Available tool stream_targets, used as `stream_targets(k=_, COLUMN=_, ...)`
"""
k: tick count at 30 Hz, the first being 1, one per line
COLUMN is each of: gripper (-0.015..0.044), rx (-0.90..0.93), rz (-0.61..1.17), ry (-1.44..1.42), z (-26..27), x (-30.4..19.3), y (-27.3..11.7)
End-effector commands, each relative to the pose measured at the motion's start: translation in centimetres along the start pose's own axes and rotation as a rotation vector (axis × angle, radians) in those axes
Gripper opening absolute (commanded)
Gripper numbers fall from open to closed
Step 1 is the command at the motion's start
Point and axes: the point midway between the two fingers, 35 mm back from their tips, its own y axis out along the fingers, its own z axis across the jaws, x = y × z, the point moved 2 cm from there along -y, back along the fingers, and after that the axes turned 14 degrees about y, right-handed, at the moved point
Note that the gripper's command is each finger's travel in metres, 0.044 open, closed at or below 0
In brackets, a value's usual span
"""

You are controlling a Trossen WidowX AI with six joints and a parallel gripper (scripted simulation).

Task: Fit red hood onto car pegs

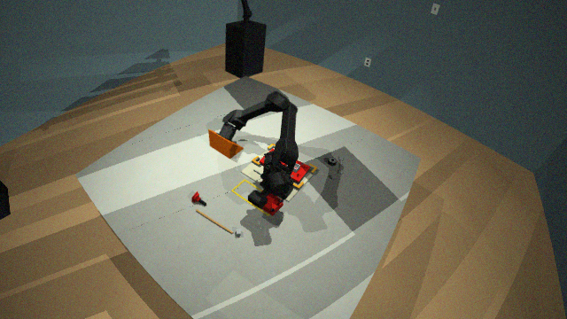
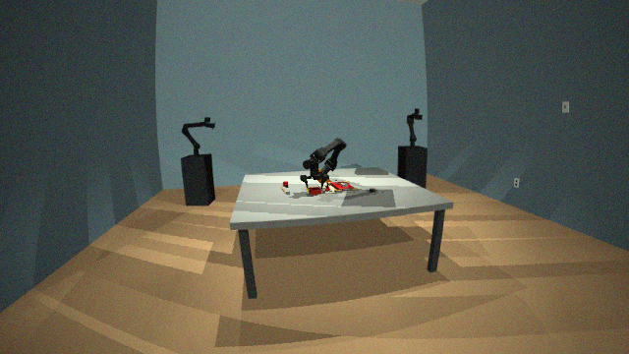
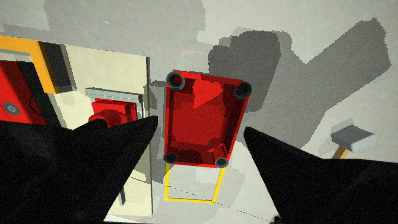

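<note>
The hood (image 1: 273,205) (image 2: 314,191) (image 3: 197,120) looks like smooth red plastic, with dark matt rings at its corners. The hammer (image 1: 217,222) (image 3: 352,137) has a wood-like handle and a grey, metal-looking head. The floor (image 1: 443,239) (image 2: 344,310) resembles wooden planks; the table (image 1: 177,248) (image 2: 275,211) looks matt.
</note>
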Motion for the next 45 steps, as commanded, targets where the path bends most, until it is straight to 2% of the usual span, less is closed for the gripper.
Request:
stream_targets(k=1, gripper=0.0440, rx=0.004, rz=-0.002, ry=0.004, z=0.0, x=0.0, y=0.2)
stream_targets(k=3, gripper=0.0440, rx=0.004, rz=-0.002, ry=0.004, z=0.0, x=0.0, y=0.3)
stream_targets(k=7, gripper=0.0335, rx=0.000, rz=0.000, ry=0.000, z=0.0, x=0.0, y=0.1)
stream_targets(k=16, gripper=0.0275, rx=0.000, rz=0.000, ry=0.000, z=0.0, x=0.0, y=0.1)
stream_targets(k=26, gripper=0.0012, rx=0.000, rz=0.000, ry=0.000, z=0.0, x=0.0, y=-0.9)
stream_targets(k=27, gripper=0.0000, rx=0.000, rz=0.000, ry=0.000, z=0.0, x=0.0, y=-1.0)
stream_targets(k=45, gripper=0.0000, rx=-0.002, rz=0.000, ry=0.001, z=0.0, x=0.0, y=-5.9)
